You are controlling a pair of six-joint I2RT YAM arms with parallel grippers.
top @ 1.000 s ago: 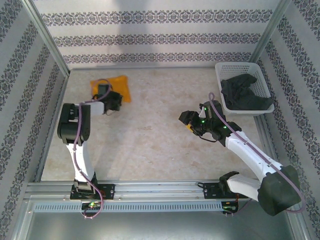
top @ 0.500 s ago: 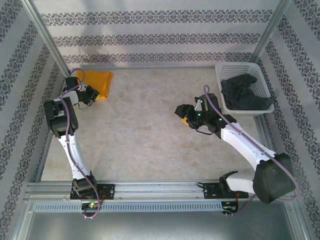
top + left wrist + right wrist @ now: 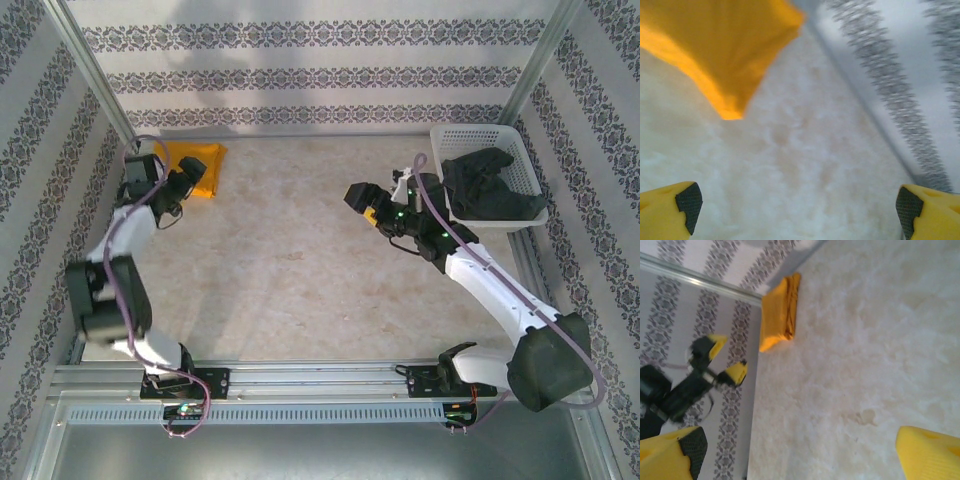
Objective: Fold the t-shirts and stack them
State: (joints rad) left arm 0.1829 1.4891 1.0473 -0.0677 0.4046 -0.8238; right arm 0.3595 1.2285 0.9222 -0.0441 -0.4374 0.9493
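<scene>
Right gripper hovers over the worktop, right of centre and well apart from both shirts. Its wrist view has the fingers spread wide with nothing held.

Further back, the left gripper is by the far-left corner, just beside the orange-yellow t-shirt; contact not evident. Its wrist view shows the pads wide apart and empty, bare worktop between them, the shirt's corner ahead.

The orange-yellow t-shirt lies folded in a compact packet in the far-left corner, close to the far edge. The charcoal grey t-shirt is bunched and unfolded inside the white lattice basket at the far-right corner. Some cloth looks to spill over the rim on the near side.

Judgement: the orange one looks done and the grey one is next.

- **Handling:** Both are light, limp cloth with no stiffness, so they will sag, drag and bunch. They are not slippery.
- **Snag risk:** The grey one could catch on the lattice coming out.
- **Grey shirt:** Pinch a raised fold on top of the heap to lift it out. Then regrip at the shoulders or hem corners, one gripper each, to spread it flat.
- **Orange packet:** Pinching one layer would likely unfold it. Pinch through all layers at the folded edge, or leave it as the stack base.
</scene>
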